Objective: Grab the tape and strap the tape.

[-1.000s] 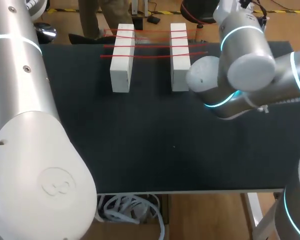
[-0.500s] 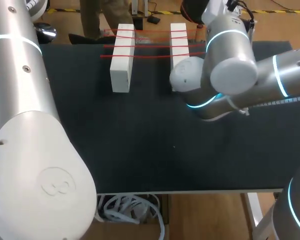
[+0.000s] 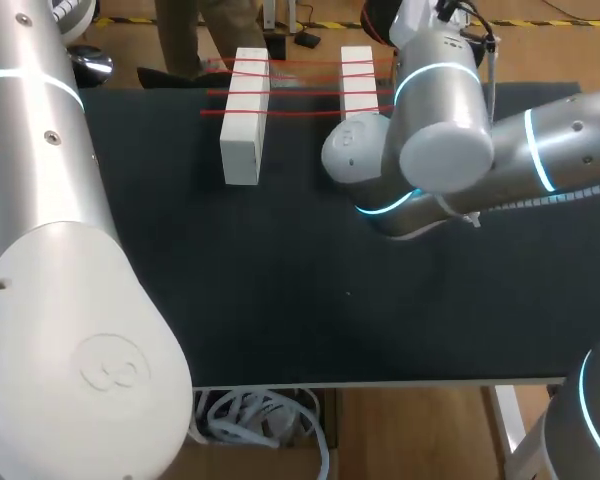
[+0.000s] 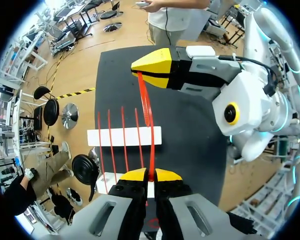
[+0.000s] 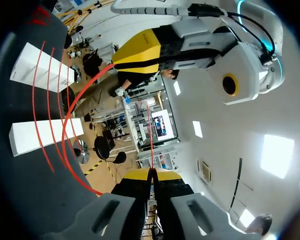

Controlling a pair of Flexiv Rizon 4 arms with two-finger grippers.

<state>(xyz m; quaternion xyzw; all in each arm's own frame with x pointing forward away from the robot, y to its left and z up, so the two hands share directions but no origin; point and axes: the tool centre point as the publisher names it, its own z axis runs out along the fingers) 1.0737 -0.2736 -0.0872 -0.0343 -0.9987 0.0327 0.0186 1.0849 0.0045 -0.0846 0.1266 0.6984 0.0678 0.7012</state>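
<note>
Two white blocks (image 3: 245,115) (image 3: 358,72) stand side by side at the far end of the black table, with several red tape strands (image 3: 300,92) stretched across them. In the left wrist view my left gripper (image 4: 150,175) is shut on one end of a loose red tape strip (image 4: 152,145). The strip runs ahead to my right gripper (image 4: 140,72), which pinches its other end above the blocks (image 4: 124,136). The right wrist view shows the same strip (image 5: 64,131) bowing between my right gripper (image 5: 151,172) and the left gripper (image 5: 115,62). In the head view both grippers are hidden behind the arms.
My right arm (image 3: 440,130) hangs over the far right part of the black table (image 3: 280,290) and covers part of the right block. My left arm (image 3: 50,250) fills the near left. A person stands beyond the far edge.
My right arm has swung to the left, now overlapping the right block. The blocks and stretched strands have not moved. Both grippers stay shut.
</note>
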